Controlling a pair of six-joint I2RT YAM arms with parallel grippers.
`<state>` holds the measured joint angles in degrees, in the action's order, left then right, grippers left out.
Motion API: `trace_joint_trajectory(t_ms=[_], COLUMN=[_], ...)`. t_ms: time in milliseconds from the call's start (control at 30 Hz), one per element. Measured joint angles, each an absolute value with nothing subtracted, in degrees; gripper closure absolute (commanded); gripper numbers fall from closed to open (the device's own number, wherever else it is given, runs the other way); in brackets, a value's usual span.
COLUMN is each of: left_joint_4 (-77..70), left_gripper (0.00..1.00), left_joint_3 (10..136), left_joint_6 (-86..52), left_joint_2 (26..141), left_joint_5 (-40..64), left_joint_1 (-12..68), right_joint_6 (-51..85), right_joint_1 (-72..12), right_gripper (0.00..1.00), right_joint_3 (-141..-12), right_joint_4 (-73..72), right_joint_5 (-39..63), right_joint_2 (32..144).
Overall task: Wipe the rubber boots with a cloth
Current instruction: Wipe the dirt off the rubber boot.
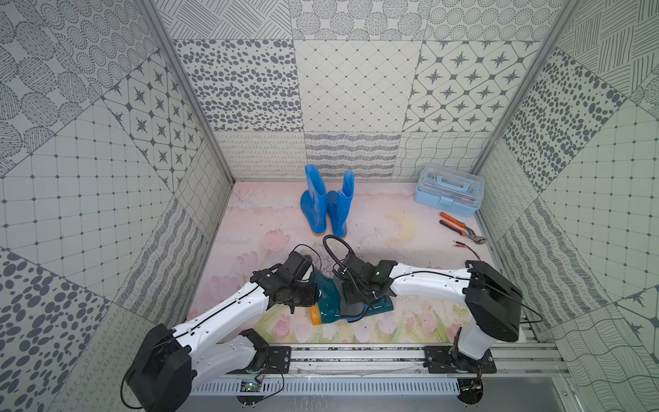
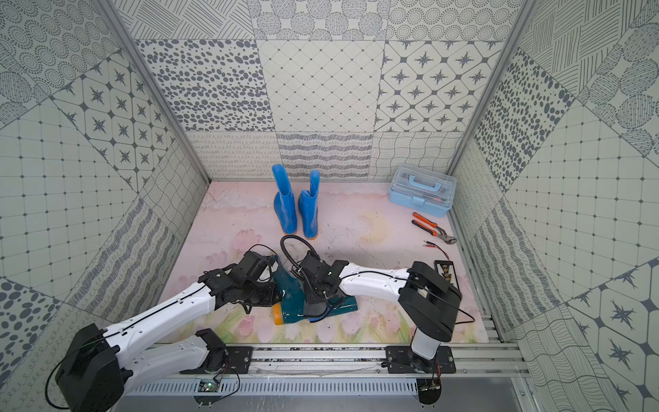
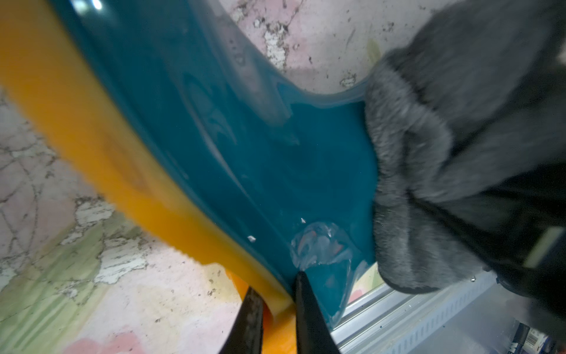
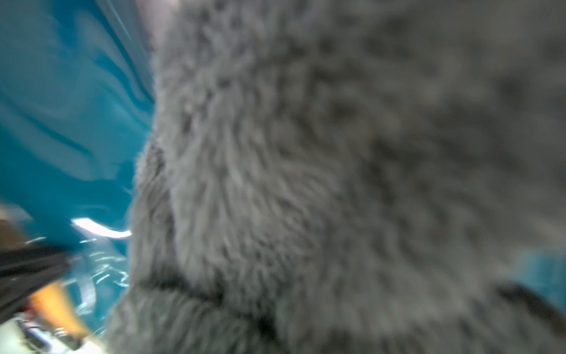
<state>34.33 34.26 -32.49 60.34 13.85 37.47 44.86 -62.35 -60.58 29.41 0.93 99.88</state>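
Observation:
A dark teal-green rubber boot (image 1: 330, 298) (image 2: 290, 296) lies on its side at the front centre of the floor, its orange sole (image 1: 315, 315) towards the left arm. My left gripper (image 3: 280, 306) is shut on the sole's edge, one black finger on each side of it. My right gripper (image 1: 351, 298) is shut on the grey cloth (image 1: 353, 308) (image 3: 428, 153) and presses it onto the boot's shaft. The cloth (image 4: 337, 184) fills the right wrist view and hides the jaws. Two bright blue boots (image 1: 313, 203) (image 1: 340, 212) stand upright at the back.
A light blue toolbox (image 1: 449, 191) stands at the back right. In front of it lie orange-handled pliers (image 1: 460, 228) and thin test leads (image 1: 467, 246). Patterned walls enclose three sides, and a metal rail (image 1: 356, 356) runs along the front.

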Motion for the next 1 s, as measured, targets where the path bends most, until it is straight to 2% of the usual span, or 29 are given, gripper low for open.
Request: trace_joint_trajectory(t_ms=[233,367,500,667,833,1000], left_joint_4=[33.56,32.25,31.22,30.59,29.61,29.34], left_gripper=[1.00,1.00,1.00,1.00,1.00,1.00], left_joint_3=[33.52,32.64,31.86,31.53,30.61,29.80], left_joint_6=[-32.42,-32.38,-32.36,-32.18,-31.77,-31.53], left_joint_2=[59.53,58.57,57.95,57.98,56.99,54.81], left_joint_5=[13.65,12.71,10.26,7.92,6.98,5.15], left_joint_1=[37.67,38.79,41.01,42.65,43.18,44.31], right_joint_6=[46.89,47.11,46.04,44.64,44.56,44.53], right_joint_1=[-61.30,-55.79,-47.55,-45.69,-41.76,-35.94], right_gripper=[1.00,1.00,1.00,1.00,1.00,1.00], right_joint_3=[-63.13,-55.07,-49.32,-47.77,-43.88,-40.82], right_joint_4=[32.84,27.40,29.08,30.17,30.39,24.34], right_joint_5=[0.54,4.27,4.43,4.73,5.56,4.43], right_joint_2=[104.05,97.93,92.42,89.71,76.88,62.48])
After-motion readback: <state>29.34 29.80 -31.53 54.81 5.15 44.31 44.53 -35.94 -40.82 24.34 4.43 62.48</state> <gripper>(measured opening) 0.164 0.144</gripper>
